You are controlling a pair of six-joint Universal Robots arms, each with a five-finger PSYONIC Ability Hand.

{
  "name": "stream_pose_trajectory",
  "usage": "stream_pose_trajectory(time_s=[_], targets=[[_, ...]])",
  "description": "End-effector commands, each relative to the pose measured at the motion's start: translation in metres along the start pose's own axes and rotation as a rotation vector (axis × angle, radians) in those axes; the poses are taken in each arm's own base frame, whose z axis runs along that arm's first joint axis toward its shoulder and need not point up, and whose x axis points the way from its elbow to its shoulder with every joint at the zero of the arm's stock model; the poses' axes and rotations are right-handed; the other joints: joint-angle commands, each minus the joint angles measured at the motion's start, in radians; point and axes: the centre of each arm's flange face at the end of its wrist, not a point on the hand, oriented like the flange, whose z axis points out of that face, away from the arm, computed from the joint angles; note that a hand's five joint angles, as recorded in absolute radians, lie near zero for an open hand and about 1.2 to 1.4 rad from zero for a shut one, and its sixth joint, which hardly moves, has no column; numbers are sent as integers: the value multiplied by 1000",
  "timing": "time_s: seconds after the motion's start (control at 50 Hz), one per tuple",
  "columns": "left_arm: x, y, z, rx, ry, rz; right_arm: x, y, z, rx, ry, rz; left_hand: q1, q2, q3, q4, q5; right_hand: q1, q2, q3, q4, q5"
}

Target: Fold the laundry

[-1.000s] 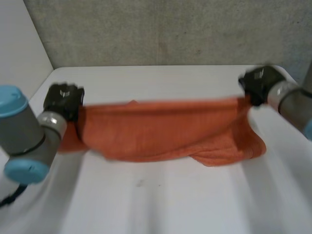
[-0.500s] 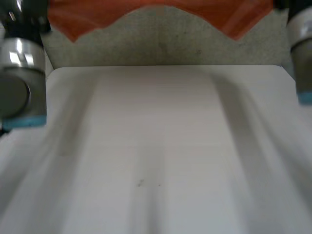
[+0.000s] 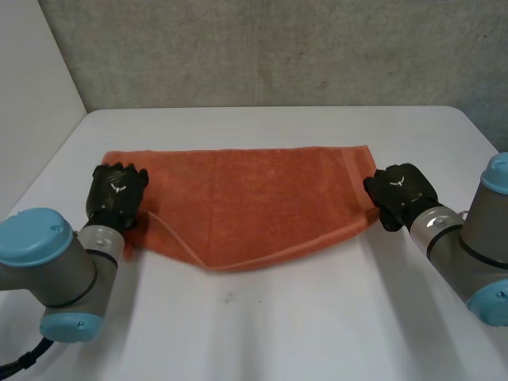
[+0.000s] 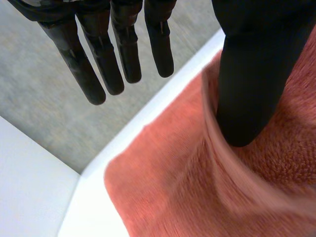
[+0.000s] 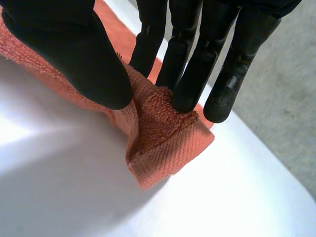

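An orange towel (image 3: 254,198) lies spread on the white table (image 3: 278,333), with a folded layer whose near edge sags to a point. My left hand (image 3: 117,190) is moving above the towel's left end. In the left wrist view its fingers (image 4: 98,64) stand straight and apart from the thumb (image 4: 252,89), which lies over the towel (image 4: 187,197); nothing is between them. My right hand (image 3: 401,190) is at the towel's right end. There, the right wrist view shows its thumb (image 5: 84,54) and fingers (image 5: 197,74) pinching the towel's corner (image 5: 168,143).
A grey wall (image 3: 278,48) runs behind the table's far edge. A white side wall (image 3: 32,119) stands at the left. Bare table lies in front of the towel and between my arms.
The towel was swung up high above the table, then came down and now lies spread flat. My left hand's fingers have opened off the cloth. The right hand keeps its pinch.
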Motion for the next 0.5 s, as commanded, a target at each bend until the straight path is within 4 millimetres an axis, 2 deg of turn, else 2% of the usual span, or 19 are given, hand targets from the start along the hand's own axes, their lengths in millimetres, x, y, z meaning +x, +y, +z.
stream_pose_trajectory(time_s=[0.02, 0.18, 0.28, 0.36, 0.38, 0.4, 0.42, 0.46, 0.48, 0.5], targets=[[-1, 14, 3, -65, 12, -1, 18, -2, -8, -8, 43, 58, -44, -63, -64, -62, -59, 427, 210, 201, 202, 237], [-6, 23, -4, -144, 24, -4, 36, 5, -9, -26, 95, 133, -35, -54, -55, -54, -50, 427, 210, 201, 202, 237], [-11, 19, -14, -184, 36, -6, 51, 13, -8, -47, 139, 143, -33, -51, -52, -51, -47, 427, 210, 201, 202, 237], [-13, 16, -20, -203, 39, -6, 55, 14, -7, -51, 147, 144, -12, -31, -32, -30, -27, 427, 210, 201, 202, 237], [-15, 14, -24, -208, 33, -6, 55, 14, -7, -50, 144, 145, 43, 24, 24, 25, 29, 427, 210, 201, 202, 237], [-17, 12, -26, -206, 29, -4, 55, 14, -7, -50, 144, 145, 204, 185, 184, 186, 189, 427, 210, 201, 202, 237], [-17, 12, -26, -206, 29, -4, 53, 15, -8, -52, 139, 144, 205, 186, 186, 187, 191, 427, 210, 201, 202, 237], [-19, 10, -33, -205, 27, -5, 52, 15, -8, -55, 134, 142, 746, 727, 726, 728, 731, 427, 210, 201, 202, 237], [-19, 9, -33, -205, 27, -5, 51, 16, -9, -61, 129, 142, 748, 729, 729, 730, 734, 427, 210, 201, 202, 237], [-21, 7, -37, -203, 24, -5, 51, 16, -9, -61, 129, 142, 867, 848, 847, 849, 853, 427, 210, 201, 202, 237]])
